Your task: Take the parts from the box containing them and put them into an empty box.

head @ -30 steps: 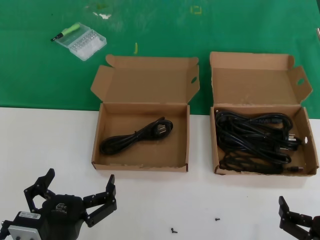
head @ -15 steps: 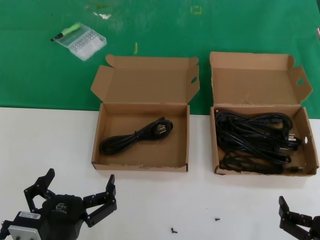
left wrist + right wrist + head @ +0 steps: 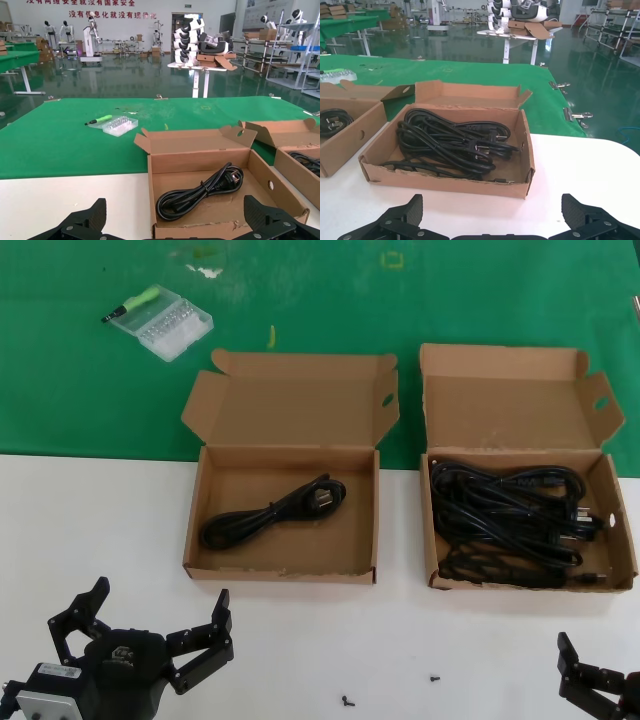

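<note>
Head view: I see a table (image 3: pixel 60 530) with a white near half and a green mat (image 3: pixel 320 310) on its far half. One brown cardboard carton (image 3: pixel 285 480) sits left of centre, lid open, holding one looped black power cord (image 3: pixel 275 512). The other brown cardboard carton (image 3: pixel 525 475) sits to its right, well apart, filled with a tangle of black power cords (image 3: pixel 510 520). A small clear plastic case (image 3: pixel 168 328) with a green-handled tool (image 3: pixel 133 304) lies on the mat at far left. Two tiny black screws (image 3: pixel 347 701) lie on the white surface near me. My left gripper (image 3: pixel 150 635) hovers low at the near left, jaws spread wide and empty. My right gripper (image 3: pixel 600 690) shows only at the near right corner.

Left wrist view: the left carton faces the wide-spread jaws; beyond lies a hall with a glossy green floor, workbenches and parked robots.

Right wrist view: the right carton, full of cords, lies ahead of wide, empty jaws.
</note>
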Robot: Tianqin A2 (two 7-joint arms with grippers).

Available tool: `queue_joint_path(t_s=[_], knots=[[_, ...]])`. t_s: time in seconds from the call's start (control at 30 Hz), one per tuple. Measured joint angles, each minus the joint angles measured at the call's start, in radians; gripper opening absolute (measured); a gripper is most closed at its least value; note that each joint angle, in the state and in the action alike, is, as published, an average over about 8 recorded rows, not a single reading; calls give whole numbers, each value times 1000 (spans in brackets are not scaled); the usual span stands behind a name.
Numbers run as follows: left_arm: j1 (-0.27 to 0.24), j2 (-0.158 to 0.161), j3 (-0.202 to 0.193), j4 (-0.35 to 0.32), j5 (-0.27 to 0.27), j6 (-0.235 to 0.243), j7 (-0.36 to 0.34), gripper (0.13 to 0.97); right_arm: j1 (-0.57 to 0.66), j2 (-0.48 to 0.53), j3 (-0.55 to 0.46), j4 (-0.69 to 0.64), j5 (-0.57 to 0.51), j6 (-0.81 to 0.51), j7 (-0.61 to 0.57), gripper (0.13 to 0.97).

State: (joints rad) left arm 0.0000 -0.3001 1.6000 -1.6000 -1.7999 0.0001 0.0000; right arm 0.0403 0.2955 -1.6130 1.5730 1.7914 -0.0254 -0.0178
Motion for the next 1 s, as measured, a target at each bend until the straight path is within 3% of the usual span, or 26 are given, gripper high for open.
queue_joint_path(t_s=[1.0], knots=[[0,0,0,0,0,0,0,966,0,0,0,0,0,0,0,966]])
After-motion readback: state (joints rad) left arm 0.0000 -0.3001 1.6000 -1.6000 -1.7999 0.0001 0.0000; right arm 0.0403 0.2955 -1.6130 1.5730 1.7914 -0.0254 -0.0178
